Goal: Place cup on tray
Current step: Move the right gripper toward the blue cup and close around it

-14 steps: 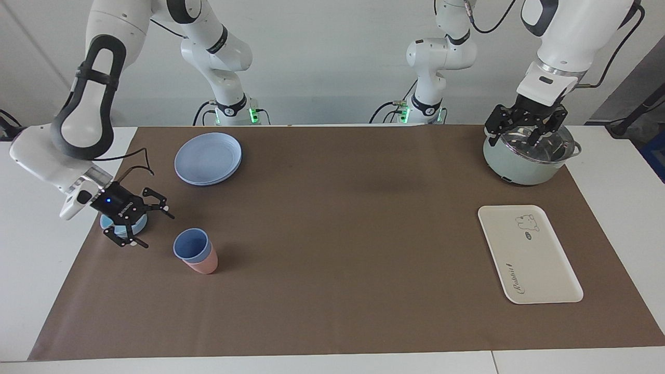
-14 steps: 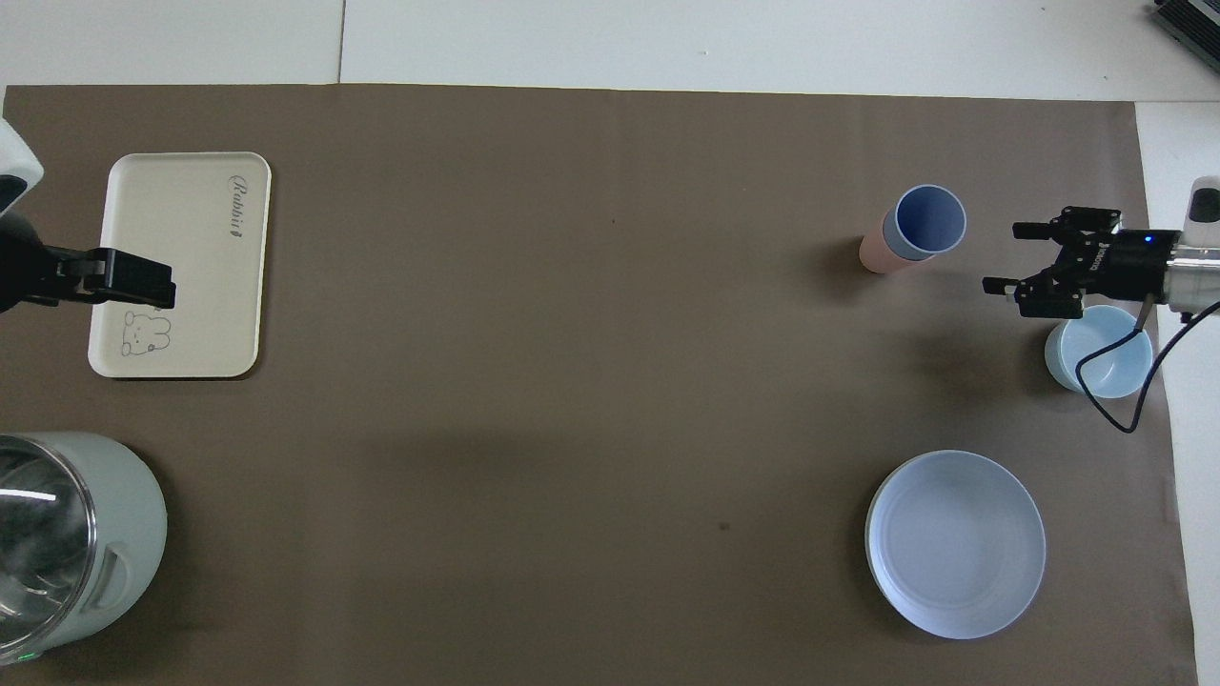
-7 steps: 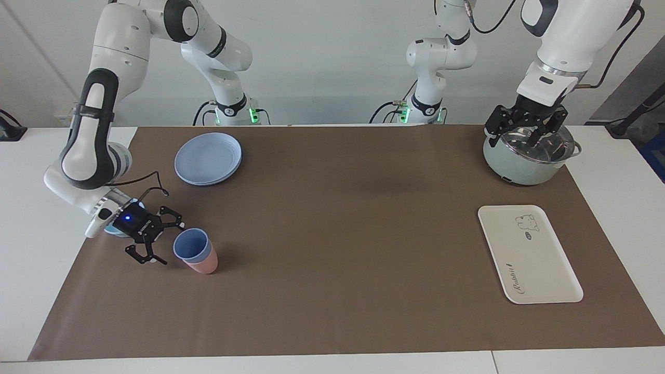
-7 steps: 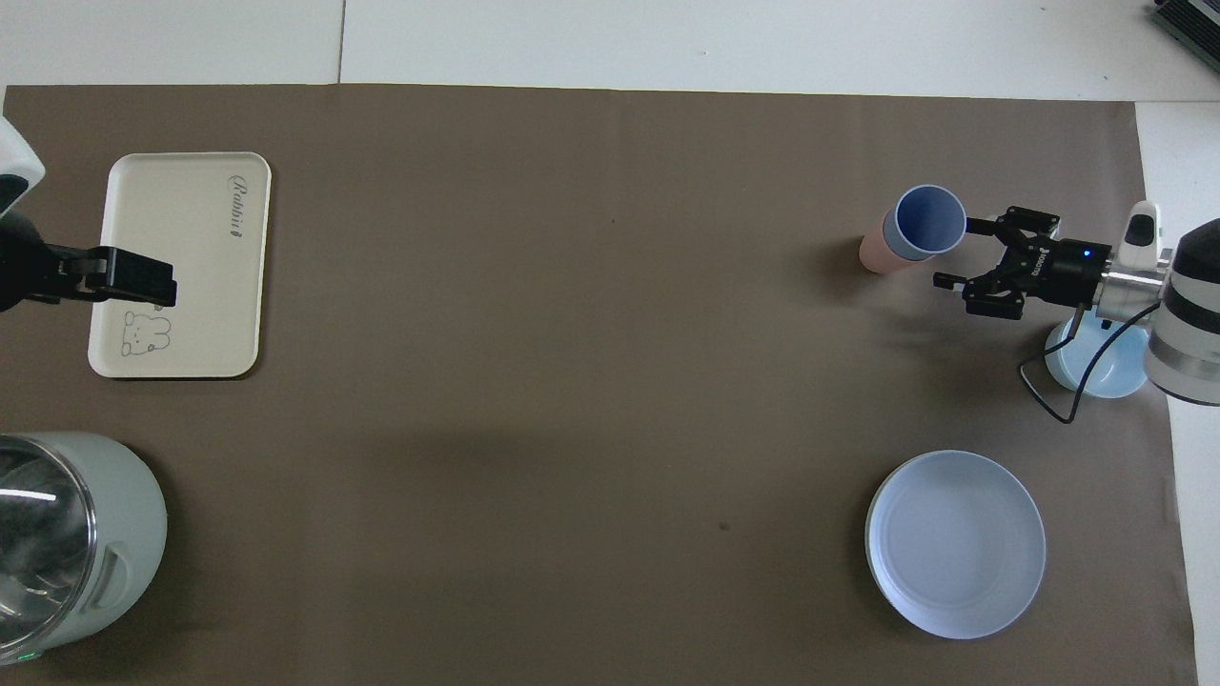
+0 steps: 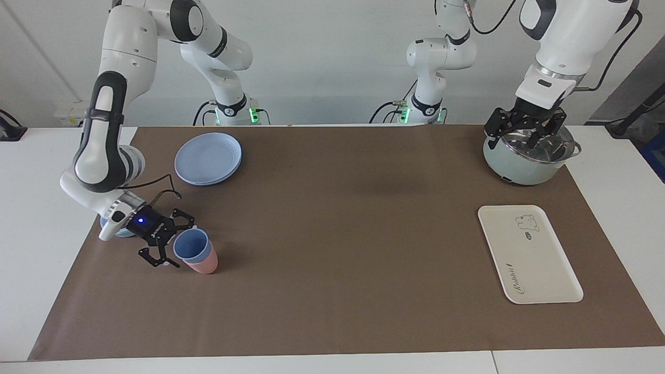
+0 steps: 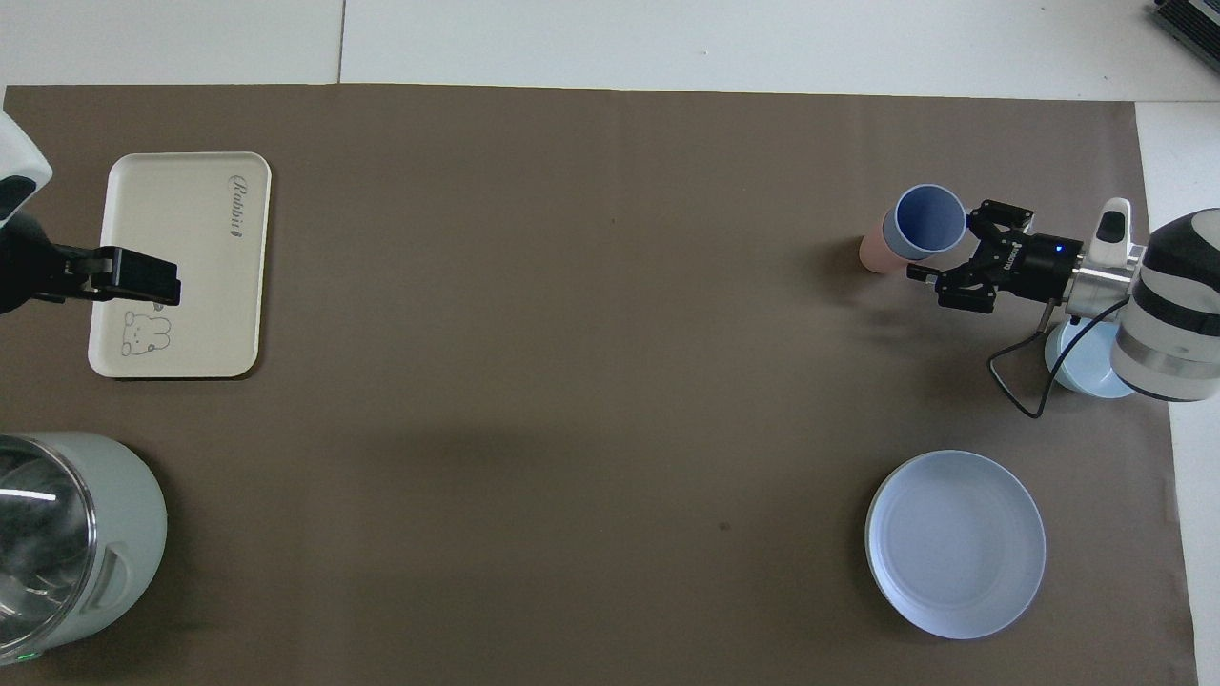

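The periwinkle-blue cup (image 5: 191,246) stands nested in a salmon-pink tumbler (image 5: 204,265) toward the right arm's end of the table; it also shows in the overhead view (image 6: 929,219). My right gripper (image 5: 175,245) is open, low and level with the cup, one finger on either side of it (image 6: 944,244); I cannot tell if they touch it. The cream tray (image 5: 530,259) with the bear drawing lies bare toward the left arm's end (image 6: 191,219). My left gripper (image 5: 526,130) waits open above the tray.
A pale green pot (image 5: 519,166) with a glass lid stands near the left arm's base. A round blue plate (image 5: 208,158) lies near the right arm's base. A light-blue bowl (image 6: 1077,367) sits under the right arm's wrist.
My right gripper has swung from over the bowl toward the cup and now has its open fingers around the cup. The left arm, cup and tray have not moved.
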`<state>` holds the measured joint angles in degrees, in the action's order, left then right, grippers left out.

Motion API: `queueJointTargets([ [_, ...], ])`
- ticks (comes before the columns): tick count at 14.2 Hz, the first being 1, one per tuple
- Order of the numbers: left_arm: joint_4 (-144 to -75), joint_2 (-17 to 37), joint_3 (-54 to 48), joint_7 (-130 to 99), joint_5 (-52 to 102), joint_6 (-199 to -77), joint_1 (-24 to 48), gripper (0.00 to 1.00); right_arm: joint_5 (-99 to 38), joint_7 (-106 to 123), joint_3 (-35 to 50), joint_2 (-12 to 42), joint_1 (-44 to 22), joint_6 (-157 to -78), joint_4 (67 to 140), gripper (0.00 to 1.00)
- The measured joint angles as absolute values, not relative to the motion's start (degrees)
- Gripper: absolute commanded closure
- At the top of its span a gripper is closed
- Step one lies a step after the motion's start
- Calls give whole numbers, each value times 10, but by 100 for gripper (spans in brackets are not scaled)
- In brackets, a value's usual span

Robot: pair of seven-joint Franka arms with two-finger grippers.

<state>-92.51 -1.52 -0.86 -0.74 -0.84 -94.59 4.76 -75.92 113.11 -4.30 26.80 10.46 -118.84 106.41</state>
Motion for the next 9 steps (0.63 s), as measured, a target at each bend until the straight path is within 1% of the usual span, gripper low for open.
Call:
queueJointTargets([
  [2, -926, -16, -9, -7, -8, -946, 48, 0, -770, 1139, -43, 268, 97, -1204, 1069, 0],
  [9, -926, -16, -9, -7, -8, -947, 48, 0, -773, 1140, -43, 268, 93, -1206, 1074, 0],
])
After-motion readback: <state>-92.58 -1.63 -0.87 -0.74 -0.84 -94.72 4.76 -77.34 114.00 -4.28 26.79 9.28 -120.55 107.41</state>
